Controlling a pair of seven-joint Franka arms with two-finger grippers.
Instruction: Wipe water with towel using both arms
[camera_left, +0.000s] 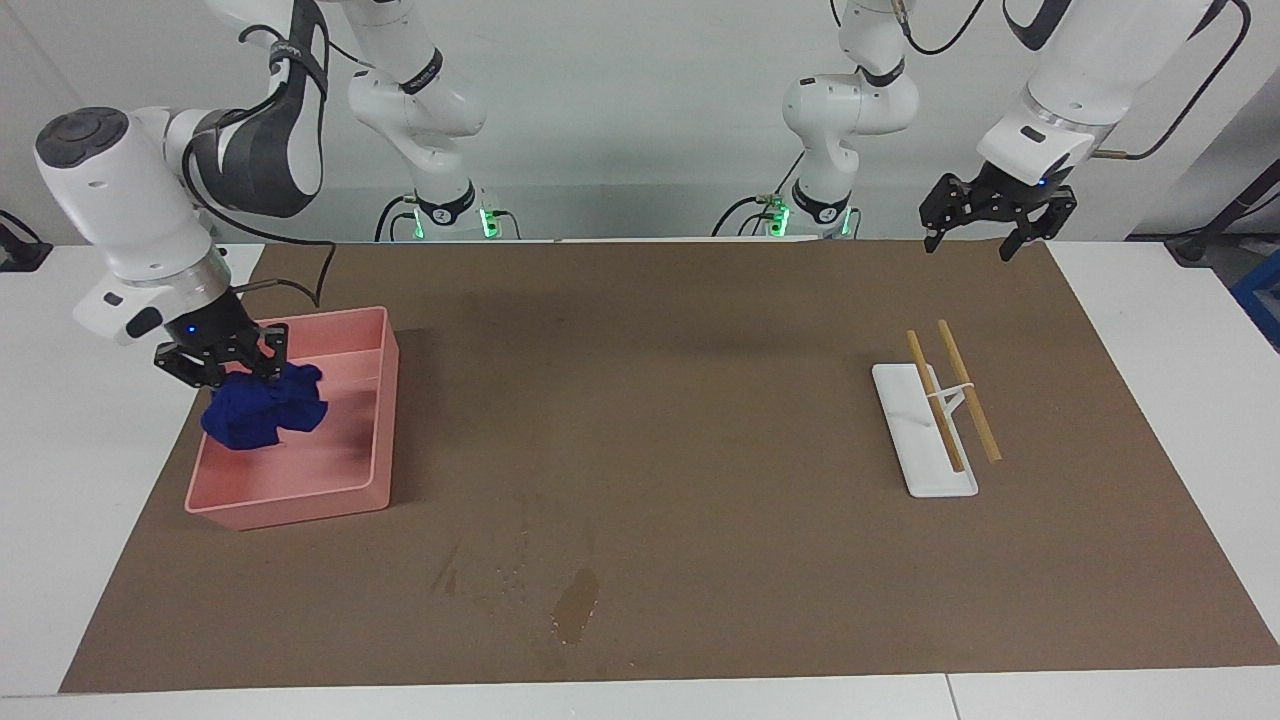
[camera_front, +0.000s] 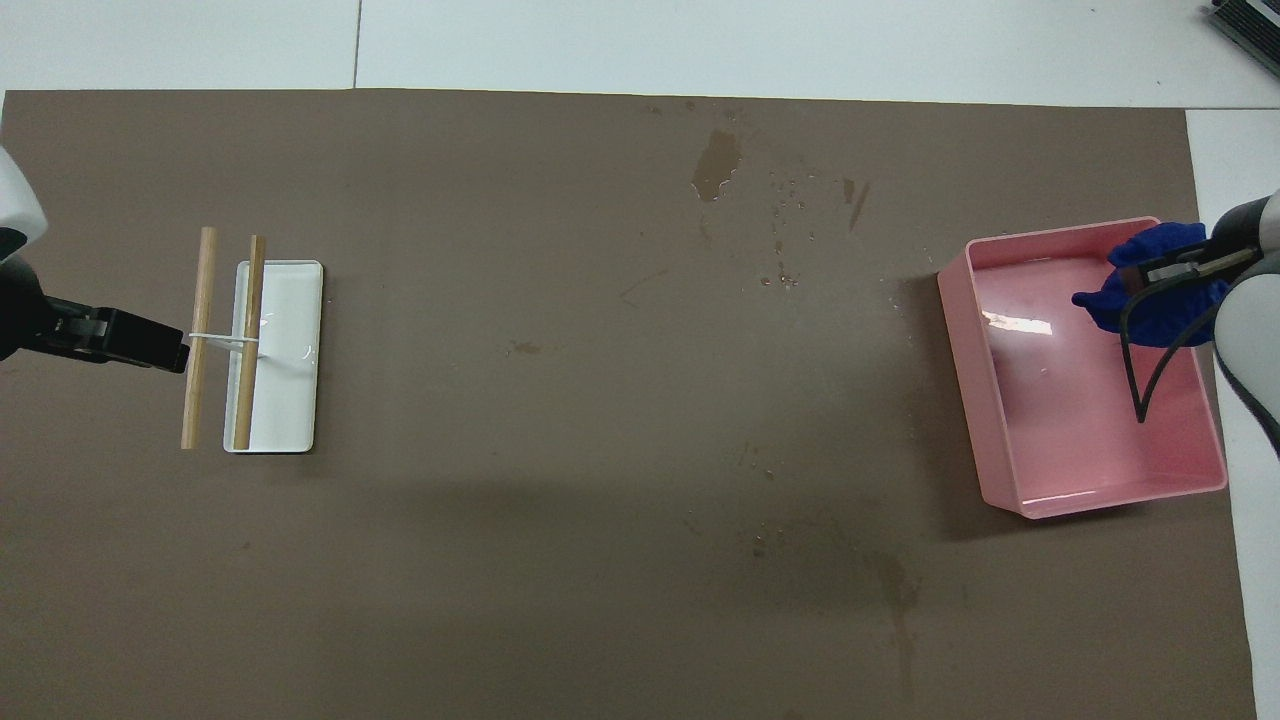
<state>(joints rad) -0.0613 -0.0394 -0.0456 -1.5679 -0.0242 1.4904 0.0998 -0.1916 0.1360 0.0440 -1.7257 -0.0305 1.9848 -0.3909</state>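
The deep-blue towel (camera_left: 265, 412) hangs just under my right gripper (camera_left: 218, 368), above the pink tray (camera_left: 300, 490) at the right arm's end of the mat. That gripper's fingers are spread and no longer clamp the cloth. From overhead, the towel (camera_front: 1150, 298) shows over the tray's (camera_front: 962, 370) corner, partly covered by the right gripper (camera_front: 1170, 268). The water (camera_left: 575, 605) is a dark blotch with droplets beside it, farther from the robots than the tray; overhead, the water (camera_front: 716, 165) lies near the mat's edge. My left gripper (camera_left: 985, 238) waits open, raised over the mat's edge at the left arm's end.
A white holder (camera_left: 925, 440) with two wooden sticks (camera_left: 968, 392) across it lies toward the left arm's end; the left gripper (camera_front: 150, 345) shows beside the holder (camera_front: 285, 400) from overhead. Two slimmer arms with green-lit bases (camera_left: 450, 212) stand along the mat's robot edge.
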